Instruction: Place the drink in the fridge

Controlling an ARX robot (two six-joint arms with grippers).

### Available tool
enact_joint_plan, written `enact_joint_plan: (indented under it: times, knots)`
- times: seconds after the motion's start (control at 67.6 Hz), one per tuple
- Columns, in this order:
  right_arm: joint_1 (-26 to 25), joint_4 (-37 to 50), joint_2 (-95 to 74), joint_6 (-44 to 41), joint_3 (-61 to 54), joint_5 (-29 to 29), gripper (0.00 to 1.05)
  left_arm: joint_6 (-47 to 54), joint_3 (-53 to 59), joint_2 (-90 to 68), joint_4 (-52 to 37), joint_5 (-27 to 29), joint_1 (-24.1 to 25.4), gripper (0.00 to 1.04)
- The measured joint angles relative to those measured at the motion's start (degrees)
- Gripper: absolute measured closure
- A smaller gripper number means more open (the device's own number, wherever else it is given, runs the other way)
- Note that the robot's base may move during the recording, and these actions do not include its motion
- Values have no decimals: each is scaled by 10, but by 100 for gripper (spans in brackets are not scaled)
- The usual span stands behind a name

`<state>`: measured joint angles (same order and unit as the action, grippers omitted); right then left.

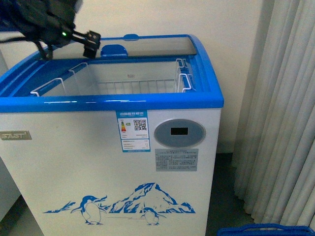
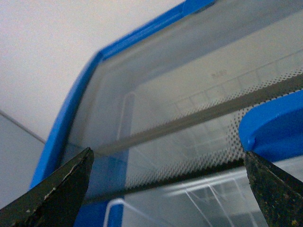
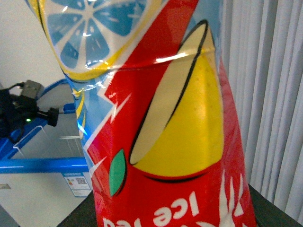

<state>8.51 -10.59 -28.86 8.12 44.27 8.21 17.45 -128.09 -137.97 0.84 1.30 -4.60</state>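
I read the left gripper as wide open and empty: its two dark fingertips stand well apart in the left wrist view. The fridge lies below this gripper, with the blue lid handle just beside one fingertip and the glass lid ahead of it. White wire baskets sit lower, inside the fridge. The drink fills the right wrist view, close to the camera. The right gripper's fingers show on either side of the drink, but I cannot tell its grip.
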Motion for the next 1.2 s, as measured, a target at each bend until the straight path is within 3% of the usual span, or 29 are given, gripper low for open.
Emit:
enact_joint_plan:
  times: [0.118,0.207,0.311,0.34,0.414,0.459,0.548,0.592,0.651,0.696,0.784,0.918,1.066,1.199]
  knots:
    - [0,0,0,0,0,-1,63,-78,218,168,-41,-61,6,8]
    - [0,0,0,0,0,-2,63,-126,454,330,-93,-117,-9,8]
    - [0,0,0,0,0,-1,63,-167,633,449,-122,-137,-24,8]
    - [0,0,0,0,0,-1,63,-172,676,483,-127,-134,-25,8]
    - [0,0,0,0,0,0,63,-172,805,579,-260,-16,-31,20]
    - [0,0,0,0,0,-1,63,-172,870,635,-323,27,-28,27]
    - [0,0,0,0,0,-2,63,-172,993,756,-369,35,-8,41]
    - [-17,-72,-30,-24,31,-45,63,-172,1046,805,-372,34,-2,48]
    - [-56,-252,-91,-102,122,-134,63,-173,1092,840,-373,32,3,57]
    - [-62,-338,-140,-163,176,-164,63,-173,1117,855,-373,23,8,64]
    - [-47,-396,-247,-301,242,-178,63,-173,1149,871,-373,-12,33,78]
    - [-9,-351,-462,-504,365,-100,63,-175,1180,921,-369,-13,43,102]
    - [23,-335,-630,-646,482,6,63,-174,1206,957,-353,-13,44,102]
    - [66,-320,-767,-708,618,78,63,-174,1225,999,-332,-13,44,102]
